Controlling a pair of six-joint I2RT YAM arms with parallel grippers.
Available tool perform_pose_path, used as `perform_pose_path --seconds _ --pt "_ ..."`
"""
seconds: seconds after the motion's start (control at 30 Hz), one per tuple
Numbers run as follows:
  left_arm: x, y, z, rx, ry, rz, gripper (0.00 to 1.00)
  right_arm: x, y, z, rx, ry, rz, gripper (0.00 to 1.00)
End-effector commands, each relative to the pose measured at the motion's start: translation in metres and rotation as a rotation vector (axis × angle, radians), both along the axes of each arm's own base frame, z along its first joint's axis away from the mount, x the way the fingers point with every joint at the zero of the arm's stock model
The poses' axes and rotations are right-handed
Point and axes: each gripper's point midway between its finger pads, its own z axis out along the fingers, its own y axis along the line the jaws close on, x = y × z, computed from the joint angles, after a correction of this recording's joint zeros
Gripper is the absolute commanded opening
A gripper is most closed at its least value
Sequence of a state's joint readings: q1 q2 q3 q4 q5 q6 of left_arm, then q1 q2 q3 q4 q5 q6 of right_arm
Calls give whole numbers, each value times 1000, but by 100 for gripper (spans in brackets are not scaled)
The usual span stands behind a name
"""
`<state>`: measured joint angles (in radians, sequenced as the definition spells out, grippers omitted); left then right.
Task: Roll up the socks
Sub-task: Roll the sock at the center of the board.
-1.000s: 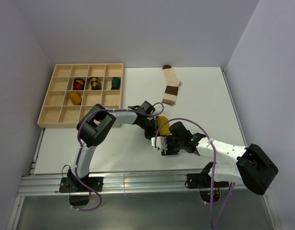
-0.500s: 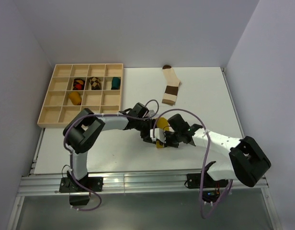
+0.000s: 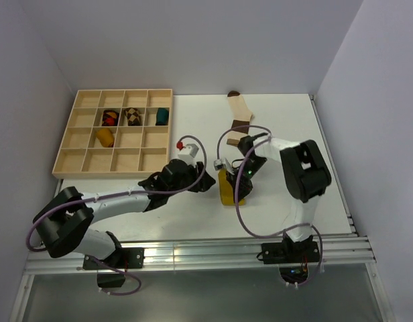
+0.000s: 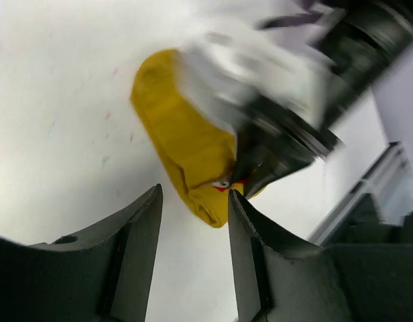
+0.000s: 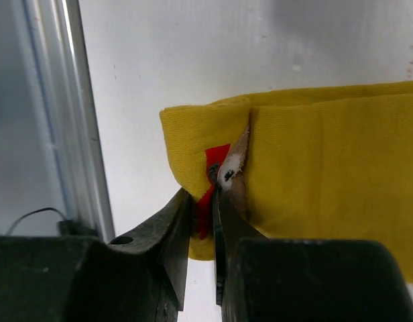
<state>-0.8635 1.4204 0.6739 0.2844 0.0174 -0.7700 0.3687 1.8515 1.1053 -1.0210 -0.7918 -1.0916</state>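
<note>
Table, tray holds 4 bundles, right gripper clamps yellow sock, left gripper apart

Plain pale walls enclose a white table; an aluminium rail, perhaps slotted, fronts it.

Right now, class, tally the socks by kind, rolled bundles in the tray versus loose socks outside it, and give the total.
Rolled bundles in the wooden tray: 4 (red-and-dark, brown-checkered, teal, mustard-orange)
Loose socks outside it: 2 (cream-and-brown, bright yellow)
Total: 6
</note>
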Motion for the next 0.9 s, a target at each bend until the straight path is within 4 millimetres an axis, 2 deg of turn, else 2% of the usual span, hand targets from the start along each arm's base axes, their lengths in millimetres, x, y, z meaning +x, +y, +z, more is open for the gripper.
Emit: perform_pose_path --seconds 0.0,0.03,0.13,0.33,0.57,0.73,0.77,0.87 --pt "5 -15 35 96 -335 -10 49 -7 -7 10 -13 187 -8 19" --pt "-1 -22 36 115 -383 -71 49 -5 -8 7 -32 204 -15 19" --pt "-17 -37 22 185 -450 -198 50 0 -7 -2 -72 267 -46 19" --pt "-39 -69 -10 288 -484 -408 52 8 -12 -17 -144 303 -76 19" --pt "-39 -90 -35 316 -489 -486 52 9 -13 -23 -162 309 -83 19" --pt "-47 -103 -40 287 -471 -555 52 9 -16 -25 -174 305 -82 19" --pt "-48 -104 -48 293 -454 -568 51 12 -15 -25 -173 299 -87 19" --pt "-50 -105 -53 263 -405 -591 43 13 -14 -24 -178 291 -97 20"
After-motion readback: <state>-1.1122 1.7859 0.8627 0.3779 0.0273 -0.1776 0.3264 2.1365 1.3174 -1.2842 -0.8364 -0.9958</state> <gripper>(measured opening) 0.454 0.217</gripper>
